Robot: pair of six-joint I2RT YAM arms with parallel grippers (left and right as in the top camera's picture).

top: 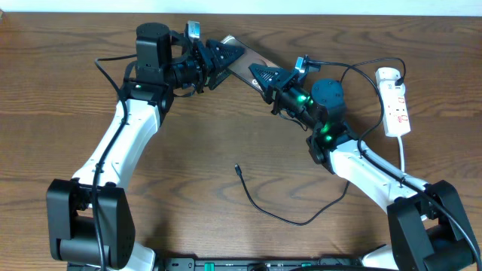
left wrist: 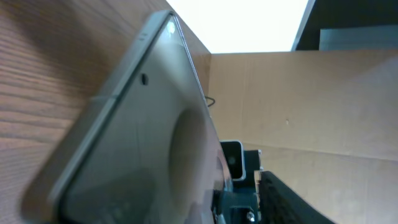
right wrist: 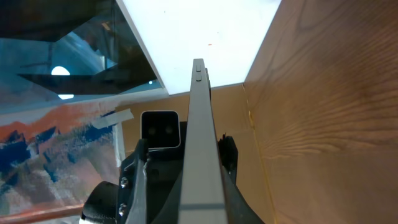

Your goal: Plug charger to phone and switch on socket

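Note:
The phone (top: 242,66) is a flat slab held tilted above the table at the back centre. My right gripper (top: 265,76) is shut on its lower right end; in the right wrist view the phone's thin edge (right wrist: 199,143) runs straight up between the jaws. My left gripper (top: 228,54) is at the phone's upper left end. In the left wrist view the phone (left wrist: 137,143) fills the left half, with a gap to my one visible finger (left wrist: 292,199). The charger tip (top: 237,169) lies on the table, its cable (top: 294,223) looping right. The socket (top: 395,102) lies far right.
The socket's white cord (top: 404,159) runs toward the front right beside my right arm (top: 369,169). A black cable (top: 361,66) arcs from behind the right wrist to the socket's rounded end. My left arm (top: 120,143) crosses the left side.

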